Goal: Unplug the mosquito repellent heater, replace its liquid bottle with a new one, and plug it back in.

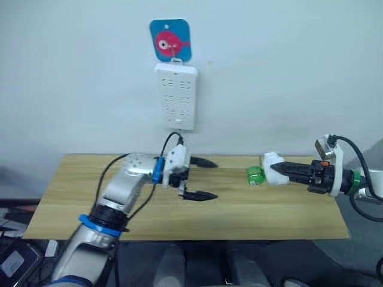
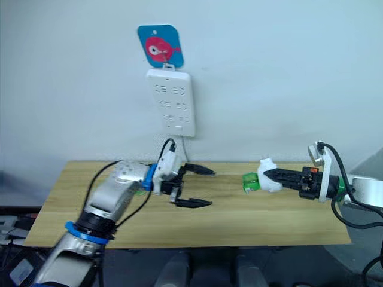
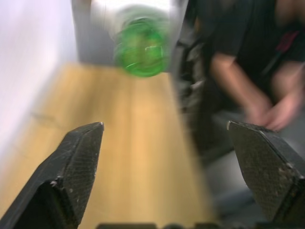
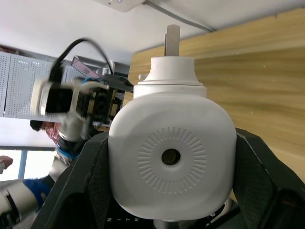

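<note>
Left hand (image 1: 200,179) spread wide over the table (image 1: 90,191); right hand (image 1: 281,170) grips the heater (image 1: 273,168) with green bottle (image 1: 255,176).

Head cameras overlook the table (image 1: 287,215); wrist cameras sit close.

silver arms, blue bands, black cables

A light wooden bench (image 1: 78,203) with a visible grain stands against a pale wall, its long edges running left to right. Towards its right end, near the back edge, a small green bottle (image 1: 255,176) is held well above the wood. The remaining planks show bare wood, except for another green bottle mostly hidden behind the left arm.
</note>
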Controlling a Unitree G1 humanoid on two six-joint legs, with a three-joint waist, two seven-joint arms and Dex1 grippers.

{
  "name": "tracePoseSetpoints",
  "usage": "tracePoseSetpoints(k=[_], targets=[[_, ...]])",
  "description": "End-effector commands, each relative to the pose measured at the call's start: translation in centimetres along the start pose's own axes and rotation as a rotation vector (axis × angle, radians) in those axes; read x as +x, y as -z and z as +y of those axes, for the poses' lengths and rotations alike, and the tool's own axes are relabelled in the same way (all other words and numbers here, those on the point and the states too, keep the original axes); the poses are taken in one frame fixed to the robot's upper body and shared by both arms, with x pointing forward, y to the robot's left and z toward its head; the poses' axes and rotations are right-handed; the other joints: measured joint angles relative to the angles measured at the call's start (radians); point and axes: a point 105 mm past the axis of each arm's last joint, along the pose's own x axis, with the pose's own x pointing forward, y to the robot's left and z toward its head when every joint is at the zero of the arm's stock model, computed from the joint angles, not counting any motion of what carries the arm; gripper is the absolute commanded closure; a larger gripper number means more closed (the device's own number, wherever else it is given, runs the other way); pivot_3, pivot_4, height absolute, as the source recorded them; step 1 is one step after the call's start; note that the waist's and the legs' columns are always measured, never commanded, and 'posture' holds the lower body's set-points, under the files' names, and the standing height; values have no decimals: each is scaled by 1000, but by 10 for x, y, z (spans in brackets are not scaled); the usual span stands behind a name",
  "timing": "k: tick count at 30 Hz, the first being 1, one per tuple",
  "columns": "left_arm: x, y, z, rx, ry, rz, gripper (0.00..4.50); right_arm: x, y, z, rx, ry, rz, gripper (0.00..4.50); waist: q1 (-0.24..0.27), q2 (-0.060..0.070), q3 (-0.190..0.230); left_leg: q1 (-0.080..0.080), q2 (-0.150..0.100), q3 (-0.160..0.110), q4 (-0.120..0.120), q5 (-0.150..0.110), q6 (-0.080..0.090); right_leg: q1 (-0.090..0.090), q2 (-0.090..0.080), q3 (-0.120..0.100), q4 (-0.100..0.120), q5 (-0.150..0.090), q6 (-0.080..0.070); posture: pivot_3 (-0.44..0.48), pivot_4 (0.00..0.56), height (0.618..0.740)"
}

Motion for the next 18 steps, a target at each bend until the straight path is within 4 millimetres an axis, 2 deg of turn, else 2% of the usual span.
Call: tracePoseSetpoints(k=[1, 3, 6, 18], targets=[[2, -10, 6, 393, -88, -47, 9, 1, -8, 16, -38, -65, -30, 1522, 7, 0, 0, 0, 0, 1, 0, 0, 0, 0, 0, 1, 0, 0, 0, 219, 167, 740], [7, -13, 2, 535, -99, -79, 9, 4, -5, 21, -40, -85, -21, 1522, 10, 0, 0, 0, 0, 1, 0, 0, 0, 0, 0, 1, 0, 1, 0, 220, 165, 740], [14, -14, 0, 636, -111, -114, 9, 7, -4, 28, -39, -112, -19, 1522, 13, 0, 0, 0, 0, 1, 0, 0, 0, 0, 0, 2, 0, 1, 1, 220, 165, 740], [37, -19, 5, 733, -159, -182, 9, 18, -2, 42, -64, -171, -23, 1522, 12, 0, 0, 0, 0, 1, 0, 0, 0, 1, 1, 1, 2, 2, 1, 202, 178, 740]])
